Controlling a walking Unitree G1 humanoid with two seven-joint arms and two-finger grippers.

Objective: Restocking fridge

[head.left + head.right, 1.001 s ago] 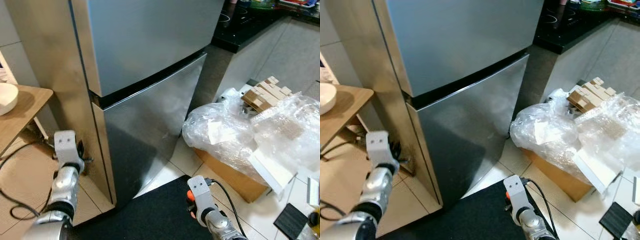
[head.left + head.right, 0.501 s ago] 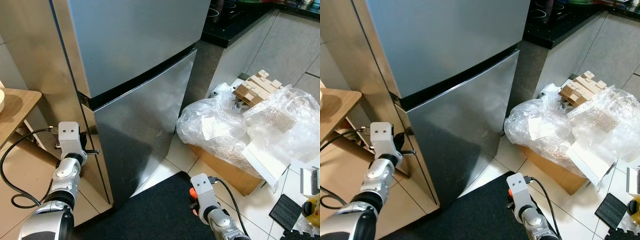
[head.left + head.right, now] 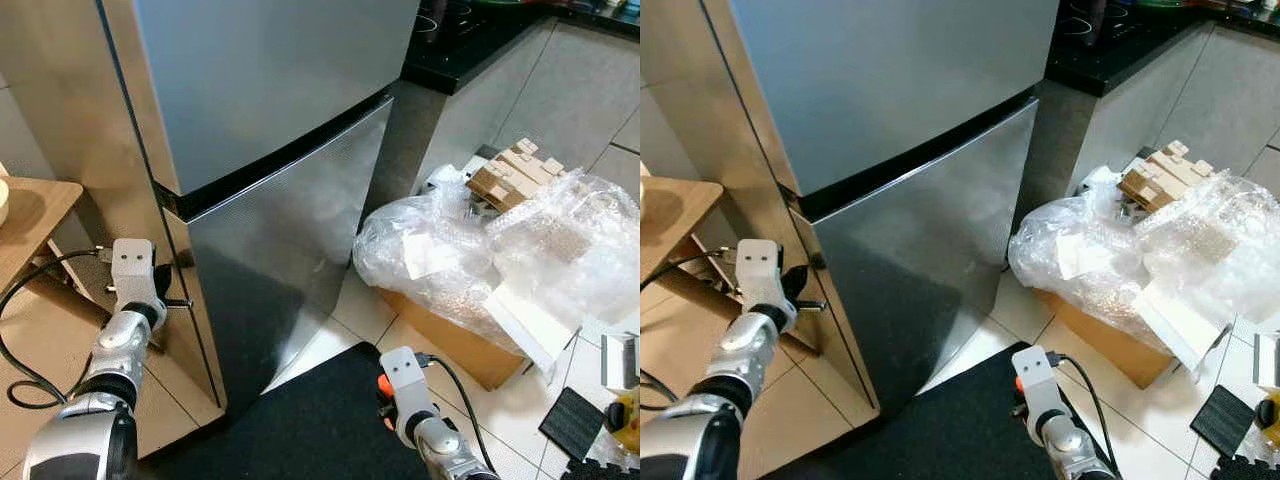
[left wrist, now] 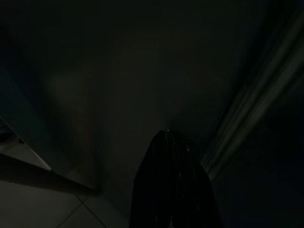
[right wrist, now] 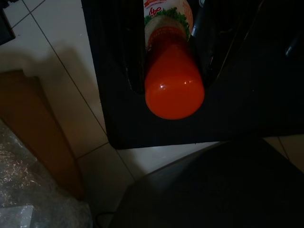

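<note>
Since a second ago the left pincer (image 3: 170, 300) has risen to the fridge door's (image 3: 290, 260) left edge; whether its fingers are apart, I cannot tell. Low over the black mat (image 3: 300, 430), the right pincer (image 5: 166, 71) is clamped on an orange bottle (image 5: 173, 90): probably rigid, smooth, slippery, best held mid-body.

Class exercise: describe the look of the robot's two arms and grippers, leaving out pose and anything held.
Both arms are silver metal with black joint rings. Each wrist carries a pale grey boxy block with two small screw holes. A black cable trails from each block. The left gripper and right gripper have long black fingers.
</note>
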